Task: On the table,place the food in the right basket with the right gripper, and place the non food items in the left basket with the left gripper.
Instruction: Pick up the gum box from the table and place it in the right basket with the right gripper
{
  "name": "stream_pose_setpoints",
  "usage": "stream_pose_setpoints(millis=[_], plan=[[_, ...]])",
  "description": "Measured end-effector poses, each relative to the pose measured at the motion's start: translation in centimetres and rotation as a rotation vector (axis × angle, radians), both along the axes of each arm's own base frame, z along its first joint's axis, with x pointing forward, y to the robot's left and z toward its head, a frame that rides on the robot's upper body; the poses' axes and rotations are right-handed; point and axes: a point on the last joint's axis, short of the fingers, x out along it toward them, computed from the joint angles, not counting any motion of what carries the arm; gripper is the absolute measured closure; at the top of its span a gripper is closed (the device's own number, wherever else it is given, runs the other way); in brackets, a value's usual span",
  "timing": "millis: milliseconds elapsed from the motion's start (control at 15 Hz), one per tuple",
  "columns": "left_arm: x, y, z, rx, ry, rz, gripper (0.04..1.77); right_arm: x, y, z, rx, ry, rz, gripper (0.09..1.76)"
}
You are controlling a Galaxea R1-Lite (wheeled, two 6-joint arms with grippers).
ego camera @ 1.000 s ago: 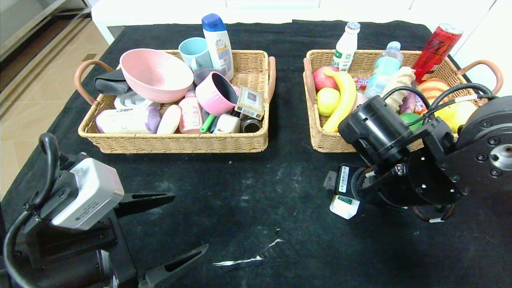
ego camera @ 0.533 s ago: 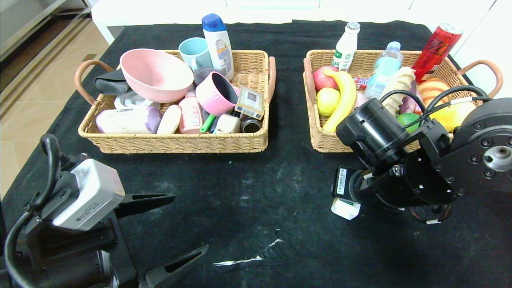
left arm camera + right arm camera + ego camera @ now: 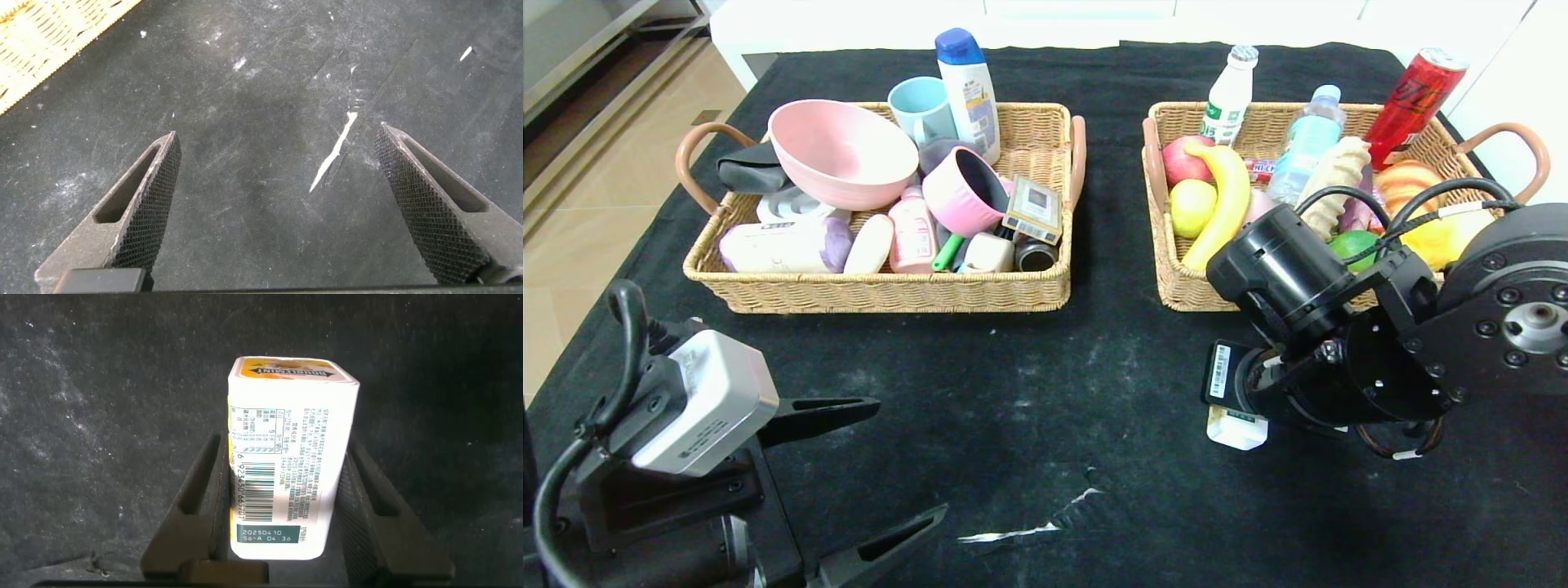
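A small white box (image 3: 286, 457) with green print and a barcode sits on the black table (image 3: 1054, 367) in front of the right basket (image 3: 1176, 282). My right gripper (image 3: 286, 449) is shut on it, one finger pressed to each long side. From the head, only a corner of the box (image 3: 1237, 429) pokes out under the right wrist. An orange fruit (image 3: 1406, 180) lies in the right basket. The left basket (image 3: 890, 292) holds the pink bowl (image 3: 841, 159), pink bottle (image 3: 912, 233), purple-ended roll (image 3: 784, 245) and white bar (image 3: 868, 243). My left gripper (image 3: 912, 455) hangs open at the near left.
The right basket also holds a banana (image 3: 1223, 204), an apple, bottles and a red can (image 3: 1413, 94). A mug, a shampoo bottle (image 3: 968, 90) and a pink cup crowd the left basket. A white tear (image 3: 335, 155) marks the cloth under the left gripper.
The right gripper's fingers have come in from wide open onto the sides of the white box, which slid slightly to the right. The left arm has hardly moved.
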Motion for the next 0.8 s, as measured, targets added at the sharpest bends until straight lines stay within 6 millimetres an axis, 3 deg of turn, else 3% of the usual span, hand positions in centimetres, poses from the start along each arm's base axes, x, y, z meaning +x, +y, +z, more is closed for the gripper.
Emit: stream_pose_setpoints(millis=[800], plan=[[0.0, -0.1, -0.1, 0.005, 0.006, -0.007, 0.09, -1.2, 0.5, 0.6, 0.003, -0.022, 0.024, 1.05]])
